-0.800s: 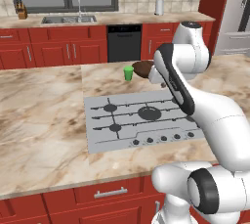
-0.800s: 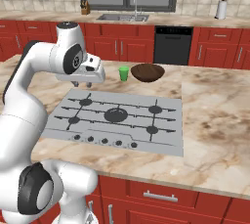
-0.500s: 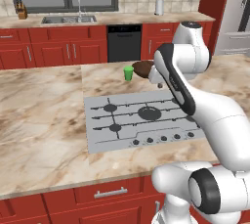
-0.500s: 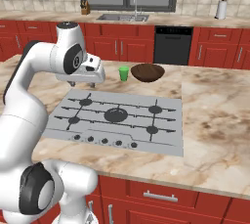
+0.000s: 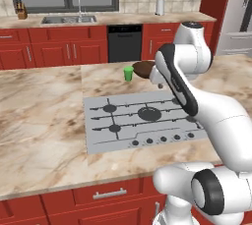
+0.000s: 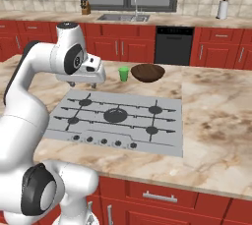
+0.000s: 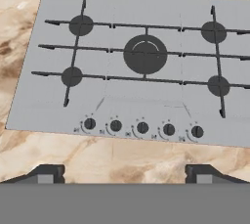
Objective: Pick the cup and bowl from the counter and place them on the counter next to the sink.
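The cup [image 6: 123, 73] stands upright on the counter [image 6: 216, 116], its open mouth pointing straight up, so its long axis is vertical. It is just behind the far edge of the grey cooktop [image 6: 118, 118], a little left of the middle in the right base view. The bowl [image 6: 147, 72] sits right side up beside it, to the cup's right in this view, with the opening upward and its wide axis lying flat along the counter. Cup and bowl are close together, but I cannot tell if they touch. In the left base view the cup [image 5: 128, 73] is clear, while the bowl [image 5: 142, 69] is partly hidden behind the arm.

The gripper [image 6: 82, 84] hangs over the near left part of the cooktop, pointing down, well apart from both cup and bowl. In the hand view the two fingertips [image 7: 47, 174] stand far apart at the bottom corners, so the fingers are spread wide and grasp nothing. Above them in the view lies the cooktop [image 7: 141, 37] with its five burners and a row of five knobs [image 7: 142, 128].

The sink [image 6: 123, 17] is in the far counter under the window, with a black dishwasher [image 6: 173, 45] to its right.
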